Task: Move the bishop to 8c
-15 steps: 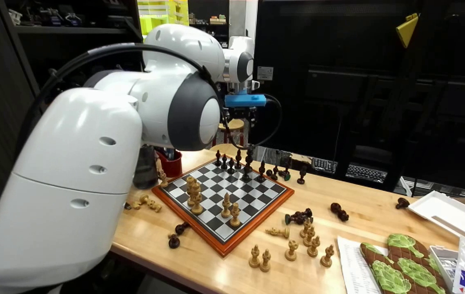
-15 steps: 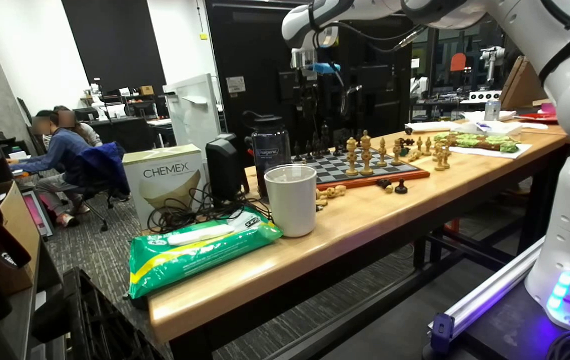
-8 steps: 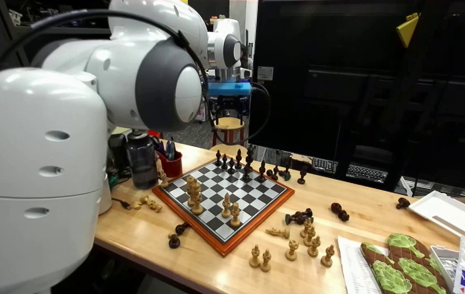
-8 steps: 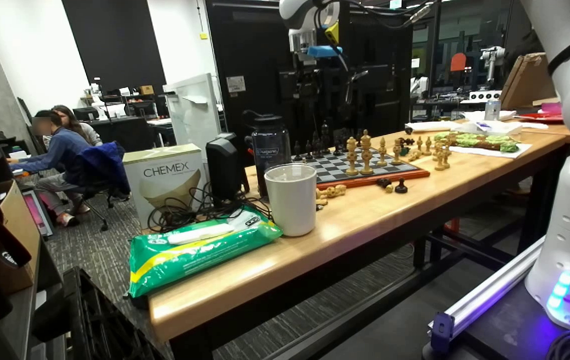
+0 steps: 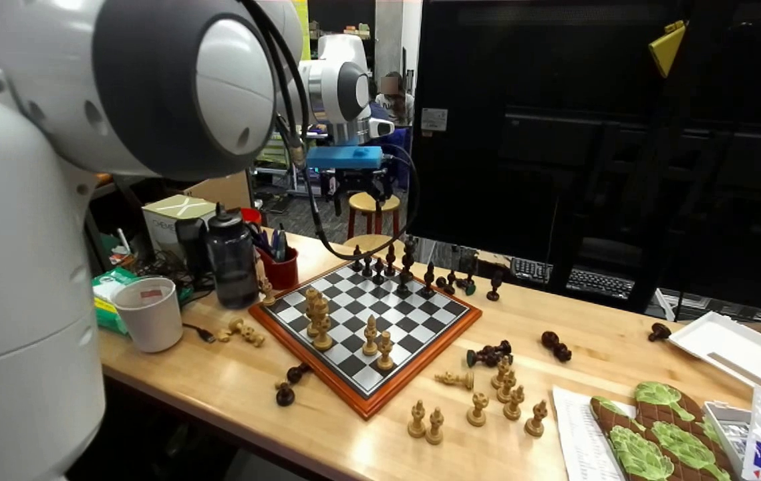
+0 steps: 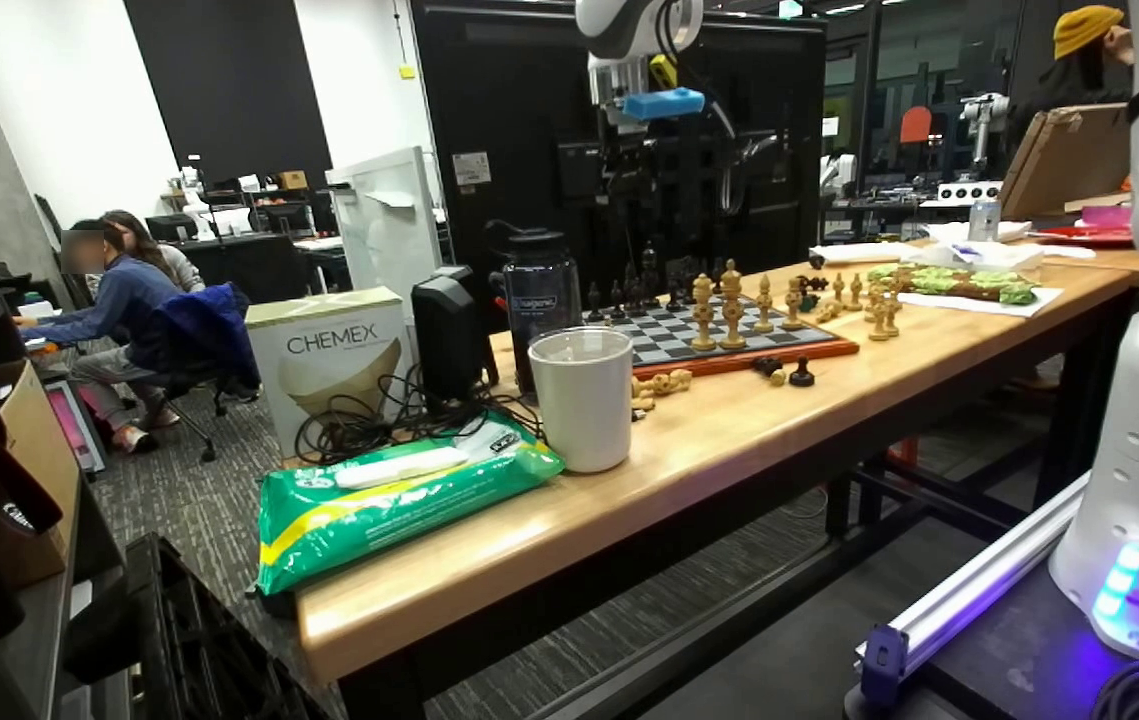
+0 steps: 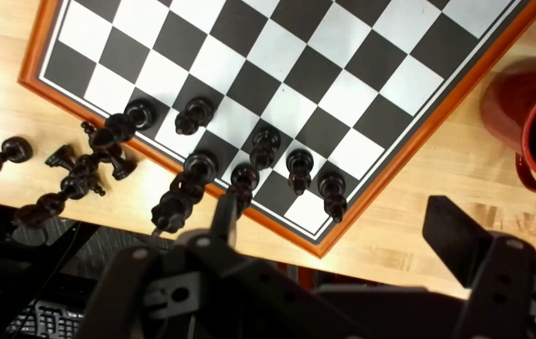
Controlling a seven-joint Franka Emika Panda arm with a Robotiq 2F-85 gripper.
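Note:
The chessboard (image 5: 353, 294), with an orange-brown rim, lies on the wooden table. It also shows in the wrist view (image 7: 291, 101). Several dark pieces stand at its far end. Two have pointed tops like bishops: one near the board's edge (image 5: 427, 280), also in the wrist view (image 7: 122, 125), and one farther along (image 5: 390, 260), partly behind a finger in the wrist view (image 7: 243, 181). A light pointed piece (image 5: 370, 336) stands near the front. I cannot tell which bishop is meant. My gripper (image 7: 338, 226) is open and empty, high above the board's far corner; it also shows in an exterior view (image 5: 359, 194).
A red mug (image 7: 522, 127) with pens and a dark bottle (image 5: 232, 260) stand beside the board. A white cup (image 6: 581, 400) is near the table's edge. Loose pieces lie around the board, including fallen dark ones (image 7: 79, 172). An oven mitt (image 5: 661, 427) lies at the right.
In an exterior view the arm and gripper have swung left, uncovering the white cup and bottle. In the other view, the gripper has risen and shifted slightly right. The pieces have not moved.

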